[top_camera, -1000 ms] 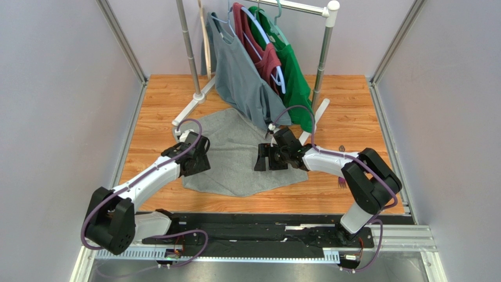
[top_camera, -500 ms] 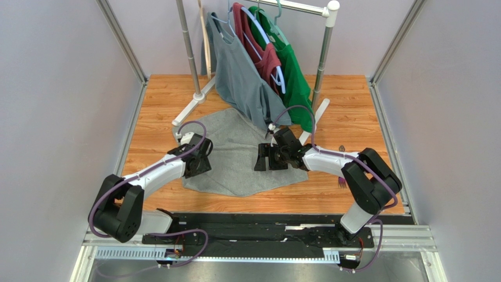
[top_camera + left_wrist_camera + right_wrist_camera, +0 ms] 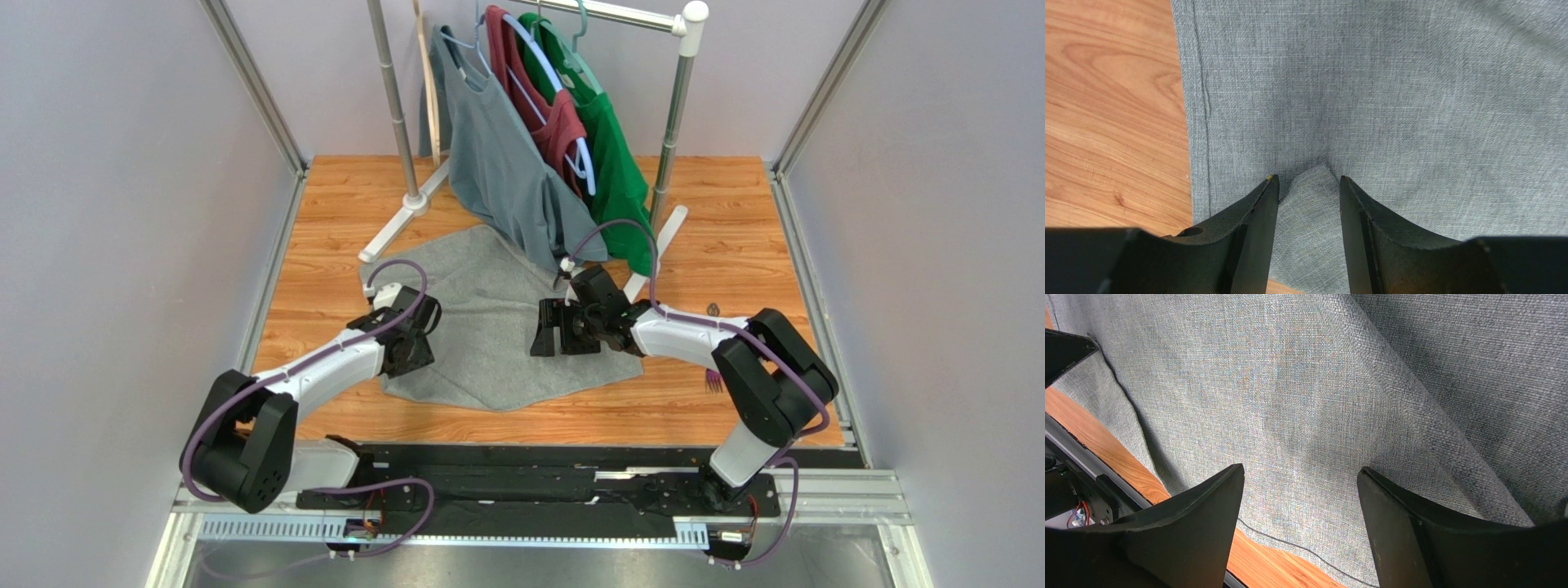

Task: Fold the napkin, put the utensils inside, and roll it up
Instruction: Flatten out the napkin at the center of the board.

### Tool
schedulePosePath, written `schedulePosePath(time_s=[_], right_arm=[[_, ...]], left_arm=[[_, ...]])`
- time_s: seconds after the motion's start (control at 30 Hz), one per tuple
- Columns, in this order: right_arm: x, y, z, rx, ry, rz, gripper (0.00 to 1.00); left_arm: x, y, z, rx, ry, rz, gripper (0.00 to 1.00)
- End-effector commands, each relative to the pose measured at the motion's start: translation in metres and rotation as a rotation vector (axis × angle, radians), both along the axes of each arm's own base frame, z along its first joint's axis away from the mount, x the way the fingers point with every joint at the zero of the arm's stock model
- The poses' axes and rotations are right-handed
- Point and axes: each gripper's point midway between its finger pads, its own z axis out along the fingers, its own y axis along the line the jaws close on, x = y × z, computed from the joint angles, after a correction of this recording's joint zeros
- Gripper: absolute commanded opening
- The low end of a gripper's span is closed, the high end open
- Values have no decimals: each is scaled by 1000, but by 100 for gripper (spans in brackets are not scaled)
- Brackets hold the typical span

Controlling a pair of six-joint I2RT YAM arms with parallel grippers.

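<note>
The napkin (image 3: 485, 337) lies spread on the worktop (image 3: 331, 208). My left end effector (image 3: 1304, 184) is narrow, pinching a ridge near its left hem, and my right end effector (image 3: 1300, 478) is wide above its right side. I'd pinch there too, then lift both edges evenly for a straight fold.

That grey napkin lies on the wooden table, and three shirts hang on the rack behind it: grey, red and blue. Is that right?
Not quite. The top external view shows a green shirt, not a blue one. The rest stands: the napkin lies on the wooden table, and the grey shirt and red shirt hang on the rack too.
</note>
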Motion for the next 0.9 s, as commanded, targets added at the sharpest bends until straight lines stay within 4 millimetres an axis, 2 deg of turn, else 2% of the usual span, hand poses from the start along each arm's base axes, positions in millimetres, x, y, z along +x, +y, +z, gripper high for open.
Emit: schedulePosePath(time_s=[0.0, 0.17, 0.4, 0.5, 0.7, 0.83, 0.87], right_arm=[[-11, -10, -9, -35, 50, -7, 75], [-10, -8, -5, -21, 44, -11, 75], [-5, -4, -2, -11, 39, -14, 75], [-3, -2, -1, -9, 35, -14, 75], [-3, -2, -4, -15, 39, -17, 75], [-2, -2, -6, -19, 42, -20, 75], [-1, -2, -6, -19, 38, -22, 75]], left_arm=[[-6, 1, 0, -15, 9, 21, 52], [-8, 1, 0, -15, 20, 19, 48], [-16, 2, 0, -34, 18, 18, 10], [-22, 3, -1, -45, 18, 19, 0], [-37, 3, -1, -78, 16, 5, 0], [-35, -1, 14, -138, -85, -28, 2], [-36, -4, 16, -150, -92, -51, 5]])
